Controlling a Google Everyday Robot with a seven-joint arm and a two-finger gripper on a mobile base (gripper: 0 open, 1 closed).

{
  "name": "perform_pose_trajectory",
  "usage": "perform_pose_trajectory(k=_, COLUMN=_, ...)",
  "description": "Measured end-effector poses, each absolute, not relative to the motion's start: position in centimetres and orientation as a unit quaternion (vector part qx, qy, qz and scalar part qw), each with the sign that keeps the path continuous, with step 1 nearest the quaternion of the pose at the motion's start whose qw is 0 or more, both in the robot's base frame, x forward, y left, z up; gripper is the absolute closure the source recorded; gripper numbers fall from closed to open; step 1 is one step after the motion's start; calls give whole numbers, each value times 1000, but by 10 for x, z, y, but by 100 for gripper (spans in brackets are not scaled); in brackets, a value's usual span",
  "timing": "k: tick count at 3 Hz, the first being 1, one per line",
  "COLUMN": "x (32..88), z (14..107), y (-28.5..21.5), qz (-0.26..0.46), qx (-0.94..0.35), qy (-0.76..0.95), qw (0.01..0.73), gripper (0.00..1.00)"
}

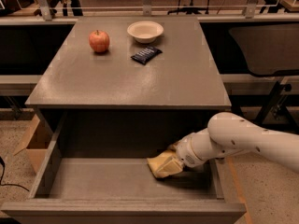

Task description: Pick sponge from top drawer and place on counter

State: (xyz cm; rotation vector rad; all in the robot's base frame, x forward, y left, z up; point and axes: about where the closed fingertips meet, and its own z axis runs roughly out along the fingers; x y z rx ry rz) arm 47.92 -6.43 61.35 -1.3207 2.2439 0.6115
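Reaching in from 3 o'clock, the white arm [243, 141] slopes down into the open drawer [93, 181]. It ends at the gripper [173, 160], which sits low over the drawer floor, close to the right wall, at about 5 o'clock in the view.

The sponge [159, 167] is inside the drawer, right at the gripper's tip and touching it. It shows as a pale-yellow pad poking out toward 9 o'clock. Its lower edge is on or just above the drawer floor, with a dark shadow beneath it toward 5 o'clock. Whether the gripper is pinching the sponge or only pressed against it I cannot tell, since the tip and the pad blur into one pale shape.

The drawer is pulled well out from under the counter [126, 87], with its front panel along 6 o'clock.

On the counter, toward 12 o'clock:
- an apple [99, 41] stands at 11 o'clock
- a bowl [145, 31] sits upright near the far edge
- a dark packet [146, 54] lies flat just in front of the bowl, near it and apart from the apple

On the floor at 8 o'clock, beside the drawer's left wall, stands an open box [32, 139].
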Motion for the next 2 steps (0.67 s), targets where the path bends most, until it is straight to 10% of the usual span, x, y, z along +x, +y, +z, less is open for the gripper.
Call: perform_pose_trajectory(k=2, x=469, z=667, y=-79, qz=234, qx=-493, qy=788, qw=285, gripper=100)
